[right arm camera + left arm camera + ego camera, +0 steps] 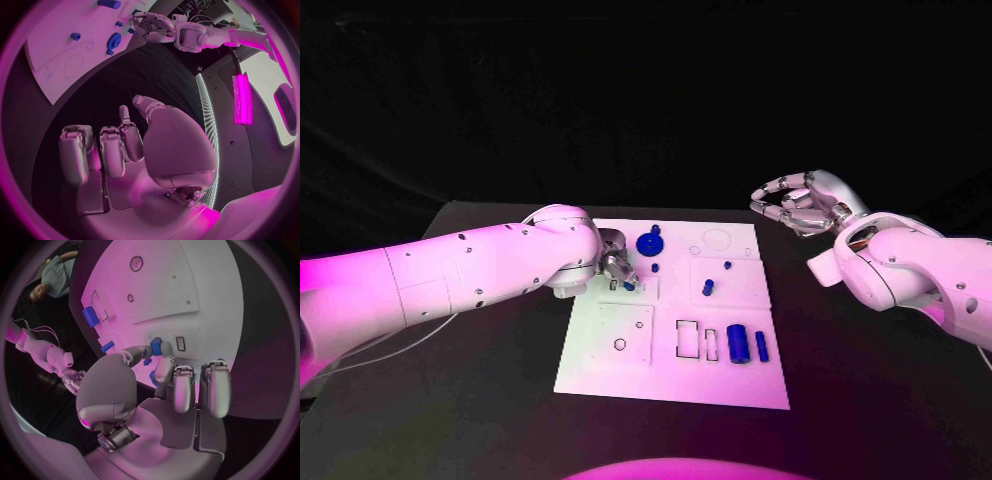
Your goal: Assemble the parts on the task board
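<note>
The left hand (617, 265) hovers over the left part of the task board (625, 370), thumb and a finger at a small blue block (155, 346) beside a small rectangular slot (180, 343). The right hand (798, 205) hangs above the black table (877, 380), just off the board's far right corner, fingers curled in around nothing. On the board lie a blue gear (649, 243), four small blue pegs (708, 288), and two blue cylinders (737, 344) near the outlined recesses.

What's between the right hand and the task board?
Only bare black table separates the right hand from the task board, seen in the head view.
</note>
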`<state>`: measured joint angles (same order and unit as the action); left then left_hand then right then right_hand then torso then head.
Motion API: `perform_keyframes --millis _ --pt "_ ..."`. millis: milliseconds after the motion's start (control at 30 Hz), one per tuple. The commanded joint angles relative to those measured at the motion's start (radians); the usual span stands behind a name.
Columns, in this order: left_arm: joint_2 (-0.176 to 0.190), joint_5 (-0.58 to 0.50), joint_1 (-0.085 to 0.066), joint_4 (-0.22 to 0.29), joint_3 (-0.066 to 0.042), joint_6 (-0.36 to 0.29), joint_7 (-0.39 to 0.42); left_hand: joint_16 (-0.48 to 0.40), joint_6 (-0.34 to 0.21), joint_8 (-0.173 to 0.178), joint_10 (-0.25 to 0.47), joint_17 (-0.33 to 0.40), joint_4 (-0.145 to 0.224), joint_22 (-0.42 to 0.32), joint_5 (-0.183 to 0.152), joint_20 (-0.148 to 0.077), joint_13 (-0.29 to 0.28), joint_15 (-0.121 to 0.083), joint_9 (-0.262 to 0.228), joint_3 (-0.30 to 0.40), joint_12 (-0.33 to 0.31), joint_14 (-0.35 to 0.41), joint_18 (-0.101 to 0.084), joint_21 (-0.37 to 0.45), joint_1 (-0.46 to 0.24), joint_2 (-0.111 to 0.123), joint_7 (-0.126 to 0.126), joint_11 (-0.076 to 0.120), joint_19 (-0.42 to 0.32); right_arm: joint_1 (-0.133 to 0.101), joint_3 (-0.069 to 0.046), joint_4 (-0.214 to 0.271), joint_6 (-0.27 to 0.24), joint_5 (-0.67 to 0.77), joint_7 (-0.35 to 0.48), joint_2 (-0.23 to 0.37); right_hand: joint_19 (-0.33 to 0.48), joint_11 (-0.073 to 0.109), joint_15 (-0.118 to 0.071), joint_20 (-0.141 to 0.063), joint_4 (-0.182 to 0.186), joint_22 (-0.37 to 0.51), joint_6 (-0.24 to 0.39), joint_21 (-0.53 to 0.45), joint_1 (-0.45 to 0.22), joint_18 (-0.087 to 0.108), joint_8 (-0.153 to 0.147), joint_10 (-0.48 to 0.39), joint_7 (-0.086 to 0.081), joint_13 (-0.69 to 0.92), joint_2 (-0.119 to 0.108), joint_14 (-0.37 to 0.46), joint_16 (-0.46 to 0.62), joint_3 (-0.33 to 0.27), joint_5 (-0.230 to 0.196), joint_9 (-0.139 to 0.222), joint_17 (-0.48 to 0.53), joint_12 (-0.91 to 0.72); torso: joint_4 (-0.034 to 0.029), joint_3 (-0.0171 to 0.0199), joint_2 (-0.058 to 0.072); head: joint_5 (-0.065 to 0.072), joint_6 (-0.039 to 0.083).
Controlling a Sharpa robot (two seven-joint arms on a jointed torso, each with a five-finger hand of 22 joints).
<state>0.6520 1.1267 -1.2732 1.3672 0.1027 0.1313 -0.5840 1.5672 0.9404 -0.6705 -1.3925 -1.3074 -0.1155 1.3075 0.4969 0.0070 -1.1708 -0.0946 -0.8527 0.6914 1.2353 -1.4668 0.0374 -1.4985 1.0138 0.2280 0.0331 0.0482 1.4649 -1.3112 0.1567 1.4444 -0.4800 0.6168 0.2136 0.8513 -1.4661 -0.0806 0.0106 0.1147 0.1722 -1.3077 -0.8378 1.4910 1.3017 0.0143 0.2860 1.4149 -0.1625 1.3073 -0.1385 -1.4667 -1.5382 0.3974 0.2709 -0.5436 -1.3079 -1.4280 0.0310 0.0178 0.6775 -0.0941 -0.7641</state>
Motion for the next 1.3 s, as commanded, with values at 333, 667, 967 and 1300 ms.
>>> perform_keyframes --millis 333,667,967,1300 --pt "-0.001 -0.01 0.003 -0.005 0.002 0.02 -0.011 0.004 0.03 0.012 -0.006 -0.263 -0.048 0.125 -0.007 -0.006 -0.007 -0.009 0.004 -0.08 0.009 -0.104 -0.006 -0.004 -0.028 0.002 -0.016 0.002 0.042 0.0 0.0 0.0 0.008 0.004 0.01 0.0 -0.044 0.0 -0.003 -0.001 0.003 -0.196 0.006 -0.005 -0.004 0.011 0.007 -0.009 -0.002 0.091 -0.006 -0.075 0.004 0.006 0.003 -0.001 -0.147 0.006 0.0002 -0.0001 0.0 0.0 -0.001" --pt "0.0 -0.013 0.003 -0.007 0.002 0.02 -0.013 0.004 0.038 0.017 -0.008 -0.263 -0.094 0.129 -0.01 -0.007 -0.013 -0.009 0.006 -0.154 0.012 -0.104 -0.007 -0.005 -0.035 0.007 -0.016 0.002 0.044 0.0 0.0 0.001 0.006 0.004 0.01 0.002 -0.042 -0.001 -0.002 -0.001 0.005 -0.194 0.007 -0.007 -0.007 0.011 0.007 -0.01 -0.002 0.09 -0.007 -0.075 0.004 0.005 0.003 -0.001 -0.146 0.007 -0.0002 0.0001 0.0 0.002 0.0" --pt "0.006 -0.014 0.003 -0.006 0.002 0.013 -0.014 0.004 0.041 0.018 -0.009 -0.263 -0.121 0.132 -0.02 -0.007 -0.015 -0.009 0.006 -0.193 0.013 -0.104 -0.008 -0.007 -0.04 0.011 -0.015 0.001 0.046 0.0 0.0 0.001 0.003 0.004 0.011 0.004 -0.041 -0.001 -0.002 -0.001 0.008 -0.193 0.009 -0.009 -0.012 0.012 0.007 -0.01 -0.003 0.09 -0.01 -0.074 0.005 0.003 -0.001 -0.002 -0.143 0.007 0.0004 -0.0004 0.0 0.003 0.0" --pt "0.018 -0.039 0.002 0.007 -0.001 -0.008 -0.01 0.004 0.044 0.023 -0.011 -0.263 -0.177 0.135 -0.138 -0.007 -0.021 -0.008 0.007 -0.279 0.016 -0.104 -0.008 -0.007 -0.048 0.001 -0.014 0.0 0.047 0.0 0.0 0.0 -0.002 0.004 0.012 0.005 -0.041 -0.001 -0.002 0.0 0.011 -0.193 0.011 -0.01 -0.017 0.012 0.008 -0.011 -0.003 0.089 -0.012 -0.074 0.006 0.001 -0.006 -0.002 -0.143 0.008 -0.0014 -0.0006 0.0 0.004 0.0"
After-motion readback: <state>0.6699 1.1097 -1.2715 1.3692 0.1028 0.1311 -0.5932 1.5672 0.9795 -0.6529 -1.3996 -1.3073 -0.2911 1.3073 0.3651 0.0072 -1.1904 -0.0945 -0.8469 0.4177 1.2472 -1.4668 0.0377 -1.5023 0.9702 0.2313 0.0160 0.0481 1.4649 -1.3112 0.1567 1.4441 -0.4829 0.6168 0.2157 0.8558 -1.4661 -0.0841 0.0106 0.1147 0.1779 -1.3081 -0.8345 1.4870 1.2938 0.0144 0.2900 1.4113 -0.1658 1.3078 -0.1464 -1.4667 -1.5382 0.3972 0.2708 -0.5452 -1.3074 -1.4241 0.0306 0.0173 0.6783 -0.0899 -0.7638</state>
